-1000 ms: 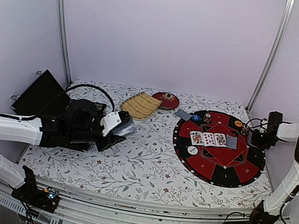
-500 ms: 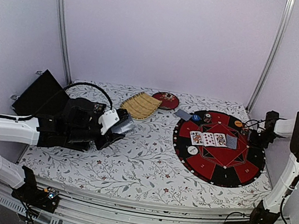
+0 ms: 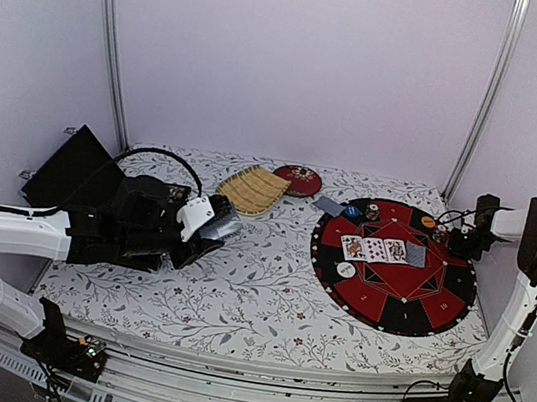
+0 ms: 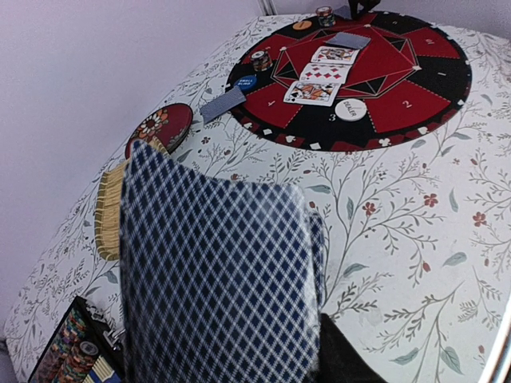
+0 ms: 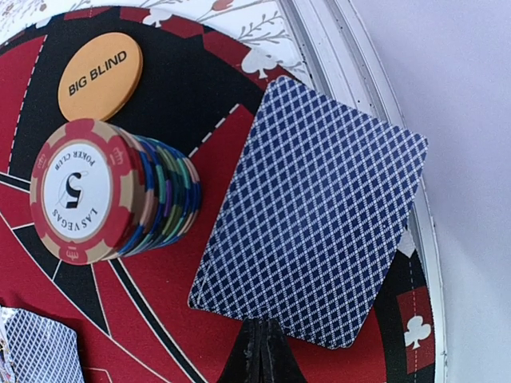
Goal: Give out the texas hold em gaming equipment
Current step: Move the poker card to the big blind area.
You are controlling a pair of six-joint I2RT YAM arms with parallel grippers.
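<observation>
Lowered slightly leftward since a second ago, the right gripper (image 5: 263,351) has its jaws pressed together over a face-down blue-diamond-backed card (image 5: 311,215) on the round red-and-black mat (image 5: 160,319) beside a mixed-colour poker chip stack (image 5: 112,191), while the left gripper (image 3: 205,234) clamps the blue-backed card deck (image 4: 215,271) above the floral tabletop (image 3: 264,301).

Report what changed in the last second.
The right gripper closed and shifted slightly toward the far wall, by the chip stack. The left gripper kept hold of the deck; the cards on the mat stayed put.
</observation>
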